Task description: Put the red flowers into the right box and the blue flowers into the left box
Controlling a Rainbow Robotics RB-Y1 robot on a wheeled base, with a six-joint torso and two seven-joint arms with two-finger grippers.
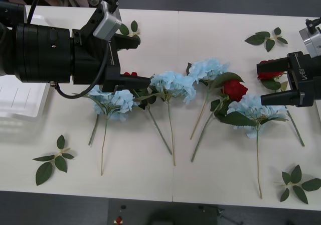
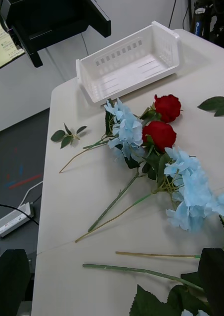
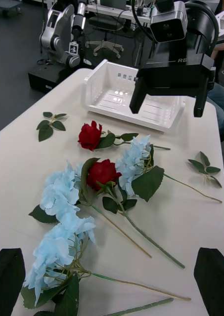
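Front view: blue flowers [image 1: 173, 84] and red flowers [image 1: 234, 90] lie across the white counter [image 1: 150, 175]. The left gripper [image 1: 143, 59] and right gripper [image 1: 262, 82] hover wide open, empty. Right wrist view: the left box [image 2: 129, 64] sits beyond the flowers. Left wrist view: the right box [image 3: 116, 96] sits behind the right gripper.

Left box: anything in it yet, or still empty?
Empty. In the right wrist view the left box shows a bare gridded base; the red flowers and blue flowers lie on the table.
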